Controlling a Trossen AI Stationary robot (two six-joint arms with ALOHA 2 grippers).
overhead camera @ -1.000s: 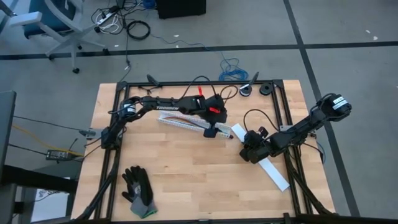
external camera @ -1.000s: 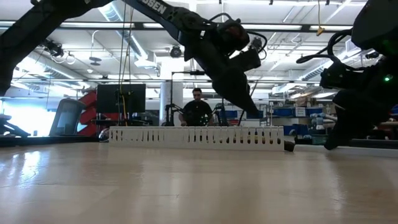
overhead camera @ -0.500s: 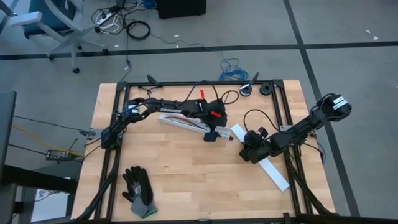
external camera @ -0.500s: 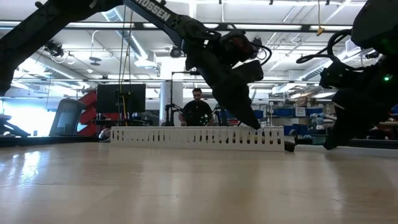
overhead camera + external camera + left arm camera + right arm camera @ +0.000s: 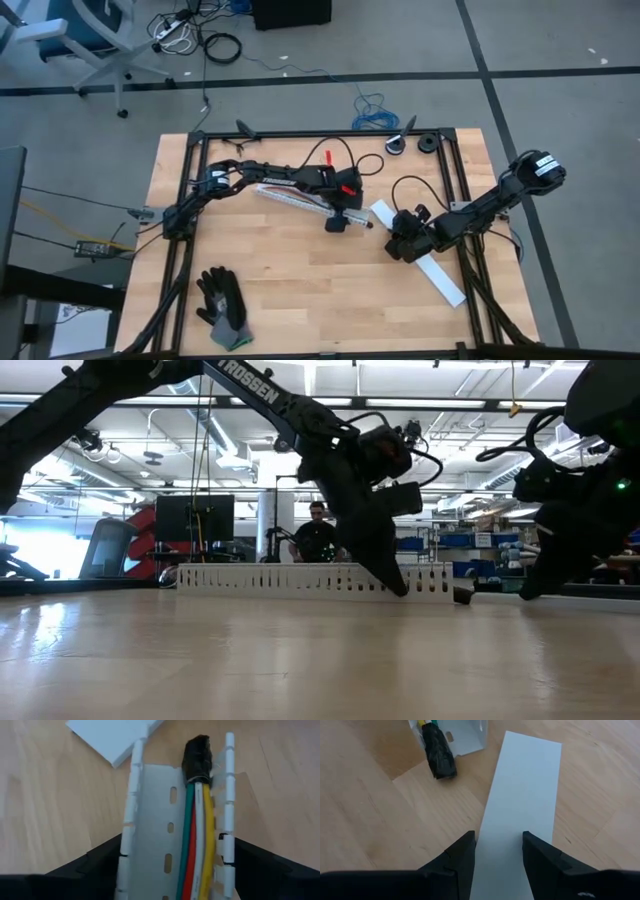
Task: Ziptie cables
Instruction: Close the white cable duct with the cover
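High view: my left end effector [image 5: 338, 222] has slid nearer, fingers spread astride the slotted white channel [image 5: 150, 820] holding smooth cables [image 5: 197, 845]; right end effector [image 5: 497, 852] unchanged, half-open over flat white strip [image 5: 525, 795].

1. The left gripper [image 5: 337, 221] sits near the table's [image 5: 300, 290] middle, low over one end of the slotted channel [image 5: 150, 820], its open fingers [image 5: 100, 865] standing either side of the channel's walls.
2. The cables [image 5: 197, 845] lie inside the channel, between those fingers, running lengthwise; their wrapped end [image 5: 198, 757] lies ahead of the left gripper, at the channel's end.
3. The flat strip [image 5: 522, 805] lies on the table under and ahead of the right gripper [image 5: 497, 852].
4. The channel's end [image 5: 457, 735] lies beyond the right gripper, just beside the strip's far end.
5. The gloves [image 5: 222, 308] lie well apart from both grippers, near the table's front edge on the left arm's side.
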